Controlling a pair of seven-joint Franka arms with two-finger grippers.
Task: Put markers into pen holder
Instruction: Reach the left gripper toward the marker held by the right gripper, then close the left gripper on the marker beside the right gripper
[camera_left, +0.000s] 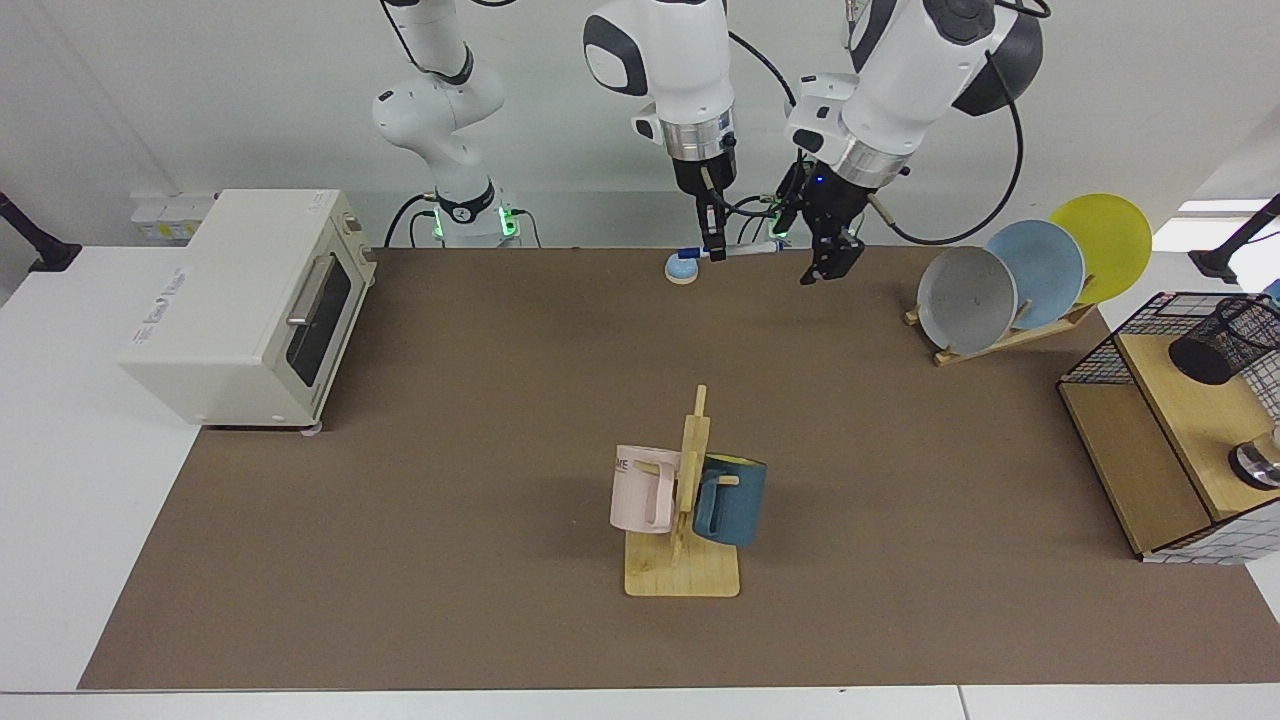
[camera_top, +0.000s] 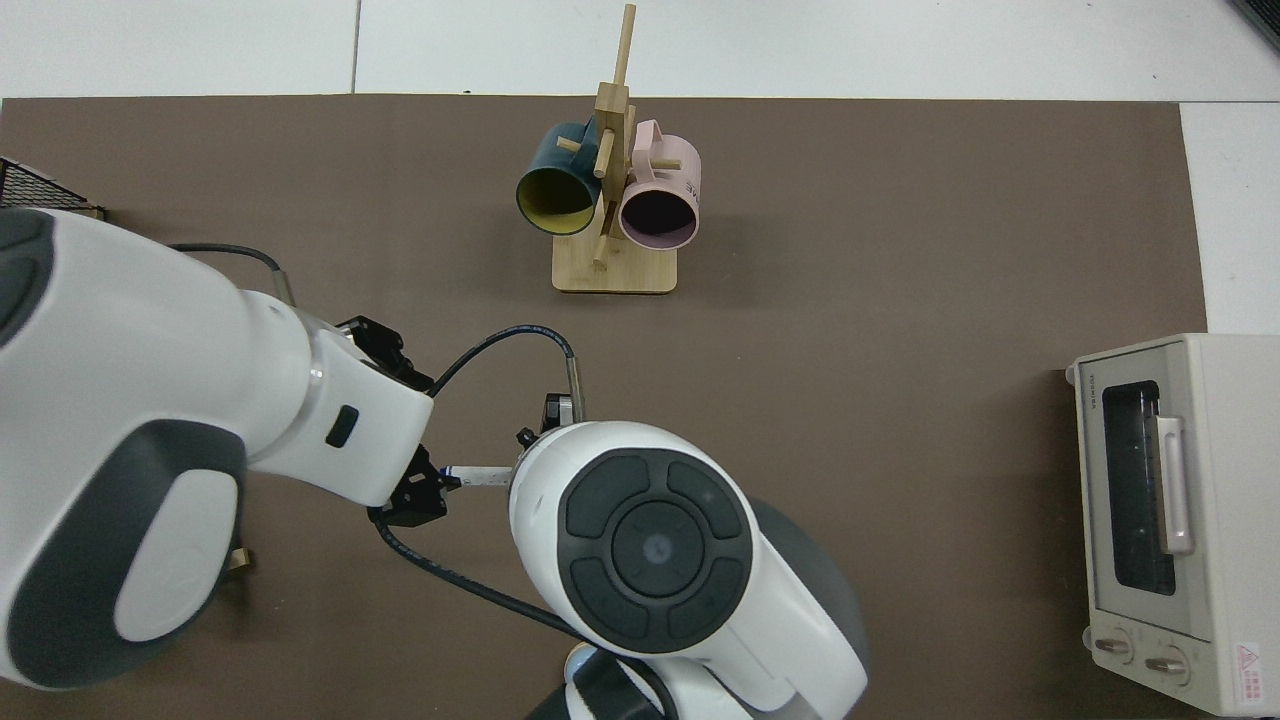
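Markers in view number just one: a slim white-barrelled marker with a dark blue cap (camera_left: 742, 249), held level above the far edge of the brown table mat (camera_left: 500, 420), at about 12 o'clock in the facing view. The right gripper (camera_left: 713, 244) points straight down and pinches the marker near its capped end. The left gripper (camera_left: 826, 262) hangs just beside the marker's other end, toward 3 o'clock of it; its fingers are spread. A small round blue bell on a cream base (camera_left: 681, 267) sits on the mat just below the capped end. The small black wire-mesh cylindrical pen holder (camera_left: 1222, 343) lies tilted on the square-grid wire-and-wood shelf frame (camera_left: 1130, 470) at 3 o'clock, well apart from the marker. A rack holding grey, blue and yellow plates (camera_left: 1030, 275) stands at 2 o'clock, a cream toaster oven (camera_left: 250, 305) at 9 o'clock, and a wooden mug tree with a pink mug and a dark teal mug (camera_left: 685, 510) near the centre.

From the top, only a short white stretch of the marker (camera_top: 482, 473) shows, between two large white arm housings. The left gripper (camera_top: 420, 495) sits just at the marker's 9 o'clock end; the right gripper is hidden under its own arm. The mug tree (camera_top: 612, 200) stands at 12 o'clock and the toaster oven (camera_top: 1170, 520) at 3 o'clock.
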